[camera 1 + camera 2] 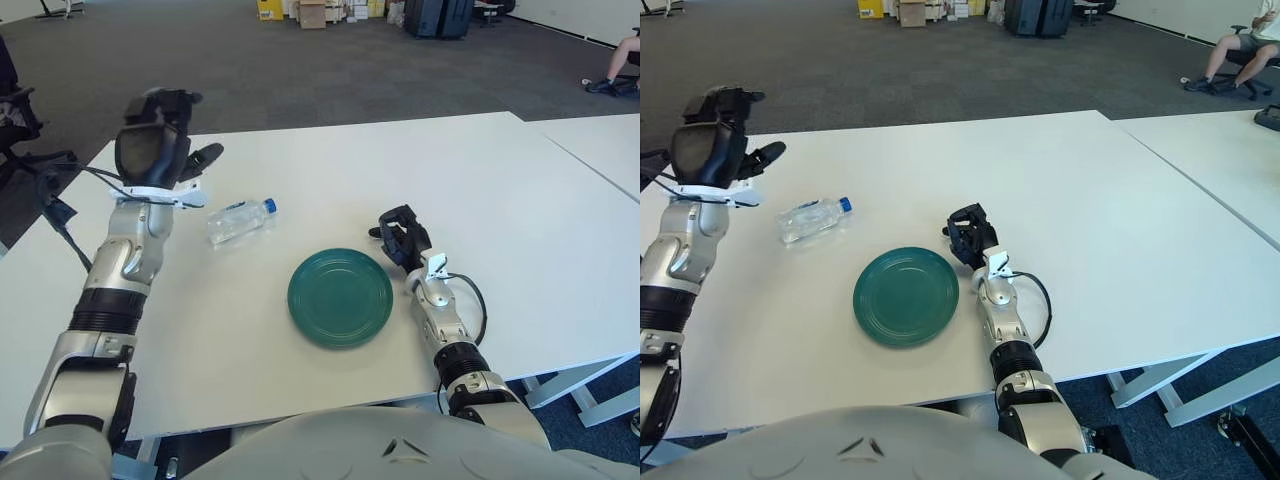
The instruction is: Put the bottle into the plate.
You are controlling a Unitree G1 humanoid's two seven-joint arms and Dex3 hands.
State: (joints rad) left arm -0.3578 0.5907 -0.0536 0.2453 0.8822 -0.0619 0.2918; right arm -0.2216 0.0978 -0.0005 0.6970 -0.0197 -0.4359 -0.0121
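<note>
Left eye view: your left hand (155, 150) was up in the upper left of frame, fingers loosely spread, holding nothing, forearm rising steeply from lower left. Bottle (238, 219) lay on its side on the table (500, 190), just right of and below that hand, blue cap twd the right, apart from the plate (340, 297) at lower centre. Prob. hand was raised to come down on the bottle from above.

Right eye view: same layout. Right hand (970, 238) sat just right of the plate's upper edge, fingers curled on nothing, idle — likely kept clear so the plate stayed open for the drop.
</note>
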